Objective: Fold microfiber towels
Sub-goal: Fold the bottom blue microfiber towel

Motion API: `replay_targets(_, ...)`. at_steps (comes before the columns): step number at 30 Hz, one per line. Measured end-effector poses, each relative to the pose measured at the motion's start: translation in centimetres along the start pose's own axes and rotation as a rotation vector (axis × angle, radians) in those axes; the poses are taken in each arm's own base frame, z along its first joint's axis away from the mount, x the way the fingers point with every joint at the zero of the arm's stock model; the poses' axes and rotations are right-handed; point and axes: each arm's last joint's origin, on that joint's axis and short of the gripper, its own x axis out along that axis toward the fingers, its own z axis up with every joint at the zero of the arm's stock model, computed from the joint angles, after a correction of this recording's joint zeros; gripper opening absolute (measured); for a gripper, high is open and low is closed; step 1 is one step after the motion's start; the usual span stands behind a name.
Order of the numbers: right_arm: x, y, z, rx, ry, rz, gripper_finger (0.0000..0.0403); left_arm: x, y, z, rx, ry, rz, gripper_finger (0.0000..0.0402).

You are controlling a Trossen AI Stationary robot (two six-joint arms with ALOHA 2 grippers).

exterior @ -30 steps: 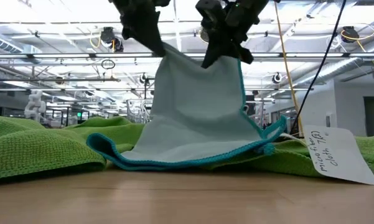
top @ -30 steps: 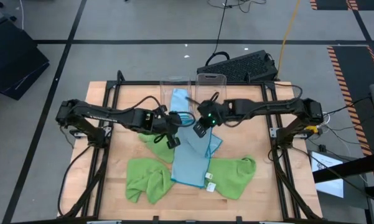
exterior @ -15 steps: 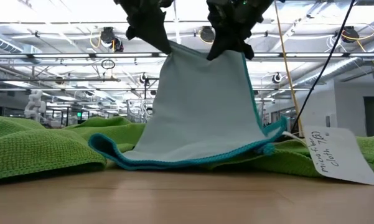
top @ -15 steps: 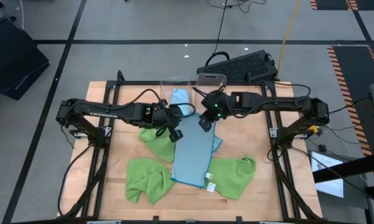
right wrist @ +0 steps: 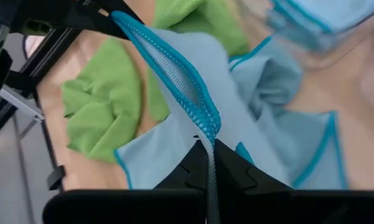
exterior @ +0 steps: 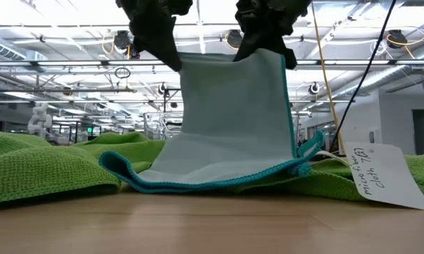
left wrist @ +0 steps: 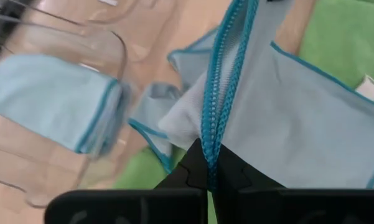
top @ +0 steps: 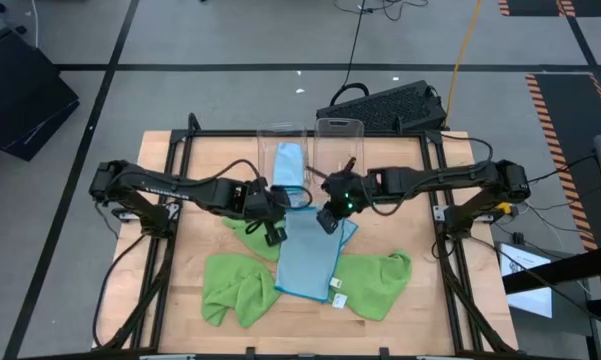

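Worktop [top: 170, 290]: wooden, framed by dark rails, two arms reaching in from opposite sides.

Microfiber towels, counted in the high view:
- Light blue towel in hand [top: 310, 255]: one. Upper edge lifted and stretched between the two end effectors; lower part lies on the worktop near the middle. Its long axis runs from the end effectors toward the near edge of the worktop, slightly slanted. A white tag [top: 337, 297] shows at its near corner. In the low view the cloth [exterior: 229, 123] hangs as a flat sheet with a teal hem, its foot bunched on the wood.
- Loose light blue towel [top: 348, 230]: one, partly under the held one, just beside the right end effector.
- Folded light blue towel [top: 290, 162]: one, inside the left clear bin [top: 280, 133].
- Lime green towels: three crumpled heaps, one at the near left [top: 236, 289], one at the near right [top: 380, 279], one [top: 250, 229] beneath the left arm.

Clear bins: two, side by side at the far edge; the right bin [top: 340, 128] shows no cloth inside.

Left end effector [top: 272, 207]: fingers closed, pinching one top corner of the held towel; the teal hem runs into its tips in the left wrist view [left wrist: 213, 177].

Right end effector [top: 327, 213]: fingers closed, pinching the other top corner [right wrist: 206, 158].

Case with a handle: one, dark, beyond the bins.
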Motion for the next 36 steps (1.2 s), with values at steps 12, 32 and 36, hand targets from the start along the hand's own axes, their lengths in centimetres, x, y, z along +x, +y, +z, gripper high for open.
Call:
replay_targets(12, 3.2, 1.5, -5.2, 0.125, -0.015, 0.148, 0.0004, 2.0, -2.9, -3.7, -0.012, 0.037, -0.103, 0.0003)
replay_targets(32, 5.9, 2.1, -10.8, 0.24, -0.039, 0.278, 0.0004, 4.6, -5.9, -8.4, -0.101, -0.014, -0.272, 0.0003)
replay_targets(36, 6.8, 2.3, -11.3, 0.276, -0.024, 0.288, 0.0004, 5.4, -6.1, -8.8, -0.102, -0.016, -0.28, 0.0003)
